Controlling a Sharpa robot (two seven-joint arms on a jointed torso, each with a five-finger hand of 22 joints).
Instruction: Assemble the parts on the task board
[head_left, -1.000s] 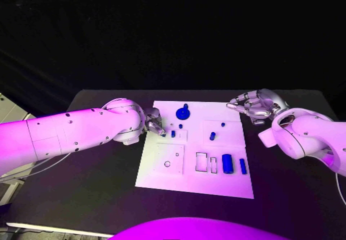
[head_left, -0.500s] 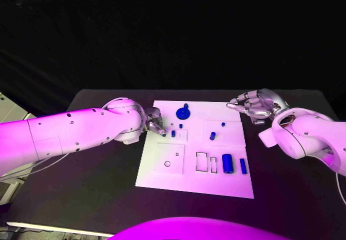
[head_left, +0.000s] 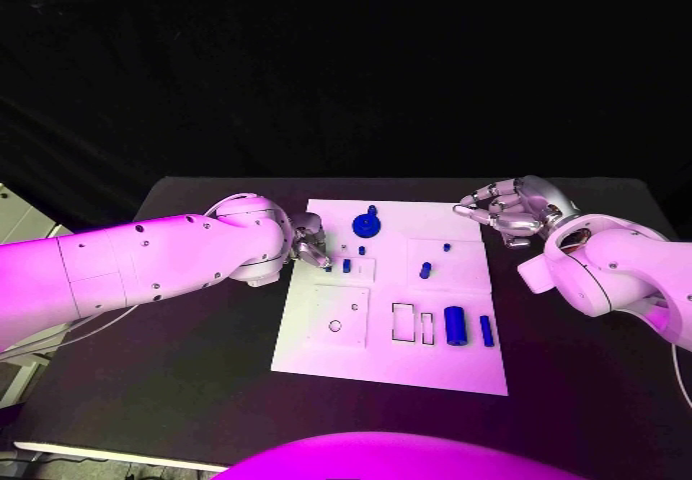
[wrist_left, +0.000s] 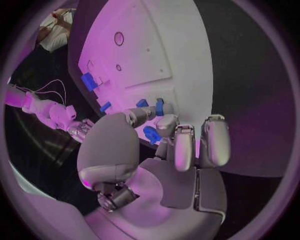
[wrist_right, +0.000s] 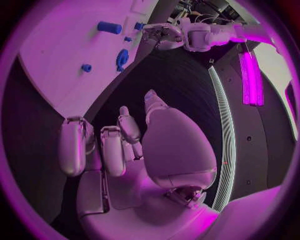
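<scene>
The white task board (head_left: 389, 360) lies mid-table. On it are a blue disc with a knob (head_left: 366, 227), small blue pegs (head_left: 346, 266) (head_left: 426, 271), a blue cylinder (head_left: 456, 326) and a thin blue bar (head_left: 486, 332). My left hand (head_left: 312, 246) hangs over the board's left edge, its fingertips beside the peg. In the left wrist view the thumb and one finger (wrist_left: 147, 113) reach to a small peg (wrist_left: 159, 106); whether they pinch it is unclear. My right hand (head_left: 505, 212) hovers off the board's far right corner, fingers loosely apart (wrist_right: 112, 145), holding nothing.
Two empty rectangular slots (head_left: 404, 323) and a round hole (head_left: 335, 327) lie in the board's near half. Black table (head_left: 188, 370) surrounds the board on all sides. The right wrist view shows the board (wrist_right: 56, 55), the cylinder (wrist_right: 109, 27) and my left hand (wrist_right: 164, 35).
</scene>
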